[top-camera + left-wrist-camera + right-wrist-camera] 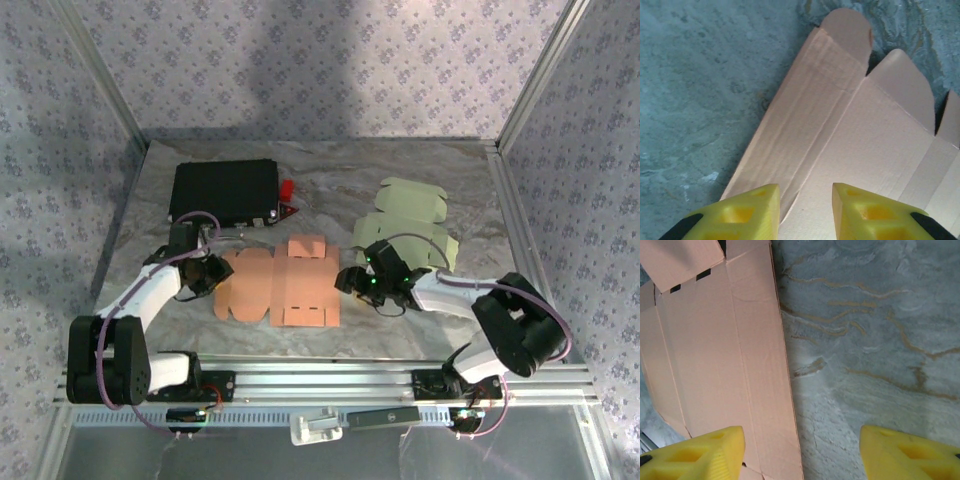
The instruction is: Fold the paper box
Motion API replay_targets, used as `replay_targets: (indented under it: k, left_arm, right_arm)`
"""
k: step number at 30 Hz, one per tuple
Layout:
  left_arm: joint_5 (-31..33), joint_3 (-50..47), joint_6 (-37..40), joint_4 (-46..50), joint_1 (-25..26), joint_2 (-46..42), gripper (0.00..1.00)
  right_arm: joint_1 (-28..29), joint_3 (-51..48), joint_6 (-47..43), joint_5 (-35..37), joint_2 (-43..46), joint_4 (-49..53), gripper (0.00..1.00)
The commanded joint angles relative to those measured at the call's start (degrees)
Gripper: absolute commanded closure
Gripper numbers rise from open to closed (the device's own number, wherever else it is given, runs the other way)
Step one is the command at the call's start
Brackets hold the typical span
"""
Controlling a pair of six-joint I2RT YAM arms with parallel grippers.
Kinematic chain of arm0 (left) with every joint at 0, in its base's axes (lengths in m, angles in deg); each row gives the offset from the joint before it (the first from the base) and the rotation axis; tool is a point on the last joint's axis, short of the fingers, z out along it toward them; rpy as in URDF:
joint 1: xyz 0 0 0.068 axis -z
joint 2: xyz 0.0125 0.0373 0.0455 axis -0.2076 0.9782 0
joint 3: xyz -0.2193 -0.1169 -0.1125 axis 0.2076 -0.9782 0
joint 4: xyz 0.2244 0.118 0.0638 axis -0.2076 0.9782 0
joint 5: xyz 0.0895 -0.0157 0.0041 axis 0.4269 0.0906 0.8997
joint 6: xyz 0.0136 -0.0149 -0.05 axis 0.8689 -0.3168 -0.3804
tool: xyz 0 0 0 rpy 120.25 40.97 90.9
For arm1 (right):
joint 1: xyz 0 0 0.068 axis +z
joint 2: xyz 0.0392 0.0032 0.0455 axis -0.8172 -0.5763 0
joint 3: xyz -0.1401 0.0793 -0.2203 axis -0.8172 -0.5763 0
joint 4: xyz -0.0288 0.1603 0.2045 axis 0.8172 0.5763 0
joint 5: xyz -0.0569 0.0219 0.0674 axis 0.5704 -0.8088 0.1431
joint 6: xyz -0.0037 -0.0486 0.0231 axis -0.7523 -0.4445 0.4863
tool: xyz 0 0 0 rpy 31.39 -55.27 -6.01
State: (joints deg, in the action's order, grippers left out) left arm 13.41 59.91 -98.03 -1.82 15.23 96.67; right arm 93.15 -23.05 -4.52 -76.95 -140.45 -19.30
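Hovering low on the left, the left arm (150,285) holds the left jaws over the left-hand flaps of the peach box blank (285,285). The blank lies flat and unfolded mid-surface, between the two arms. In the left wrist view the yellow fingertips (752,202) stand a little apart, released, nothing pinched. The blank's outer edge runs under one of them and a crease line runs up between them.

Behind sits a black box (222,190) with a small red object (287,188) at its right corner, both apart from the blank.

Across to the right, the right arm (480,300) has the right jaws at the blank's right edge. They're spread wide and grasping nothing. One fingertip (700,450) is over cardboard, the other over the bare marbled surface (420,165). Farther right and back, a pale green blank (410,225) lies flat, untouched.

No panel looks raised, so I'd judge this the opening step: taking hold of the side panels. The next move likely calls for catching a thin edge lying flush on the surface and hinging it up along its crease. Meanwhile the other side must be steadied so the sheet doesn't skate.
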Motion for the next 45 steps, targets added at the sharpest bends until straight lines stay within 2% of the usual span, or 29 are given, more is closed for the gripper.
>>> replay_targets:
  k: [1,6,17,31,45]
  left_arm:
    - [-4.0,-0.2,1.2,-2.9,-0.1,0.4,0.68]
    - [-3.0,-1.3,2.1,-4.2,0.2,2.5,0.69]
    - [-1.4,-5.0,1.8,-11.1,0.3,10.5,0.79]
    - [1.8,-4.3,1.0,-9.8,3.6,10.3,0.81]
    - [2.0,-4.1,-0.2,-10.5,5.8,11.3,0.81]
  right_arm:
    - [-0.4,2.0,-1.3,-1.3,-3.5,-4.9,0.36]
    - [-1.1,1.4,-1.4,-1.9,-6.5,-7.9,0.36]
    - [0.4,3.4,-2.4,-4.2,-10.3,-11.3,0.38]
    - [1.1,6.2,-2.6,-7.6,-9.8,-13.0,0.42]
    - [0.2,5.9,-2.3,-10.8,-8.1,-15.1,0.43]
